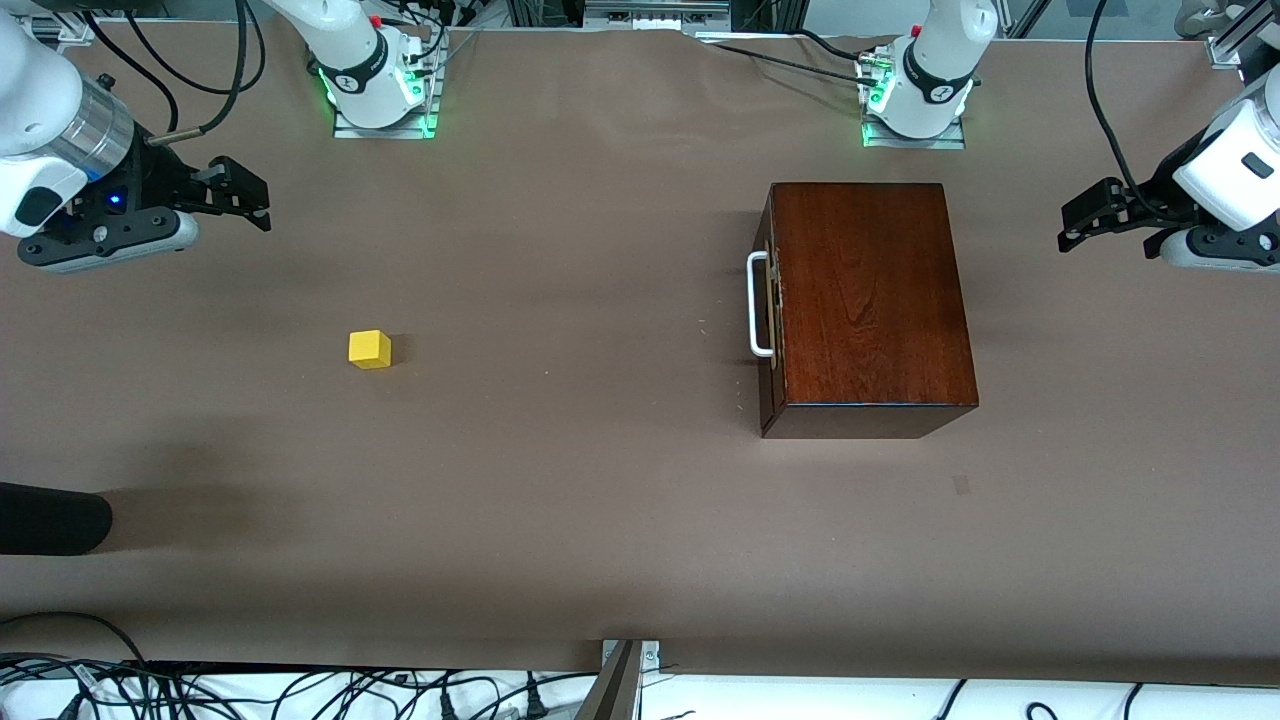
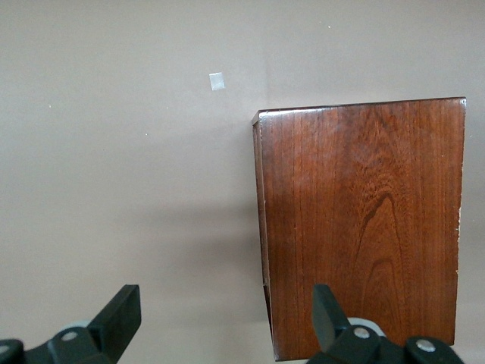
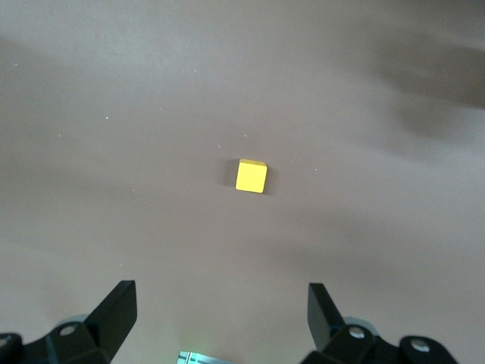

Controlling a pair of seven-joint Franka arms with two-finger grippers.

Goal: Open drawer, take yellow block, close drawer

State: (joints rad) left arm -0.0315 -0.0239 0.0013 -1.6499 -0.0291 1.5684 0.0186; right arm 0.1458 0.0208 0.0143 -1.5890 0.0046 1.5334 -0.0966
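Observation:
The mahogany box (image 1: 868, 300) stands toward the left arm's end of the table, its drawer shut, with the white bar handle (image 1: 758, 304) on the side that faces the right arm's end. The yellow block (image 1: 369, 349) lies on the bare table toward the right arm's end, outside the drawer. It also shows in the right wrist view (image 3: 251, 175). My left gripper (image 1: 1082, 217) is open and empty, in the air beside the box (image 2: 360, 220). My right gripper (image 1: 240, 197) is open and empty, in the air above the table at its own end.
Brown paper covers the table (image 1: 560, 480). A dark object (image 1: 50, 518) pokes in at the table's edge, nearer to the front camera than the block. A small pale patch (image 1: 961, 484) marks the paper near the box. Cables hang along the table's near edge.

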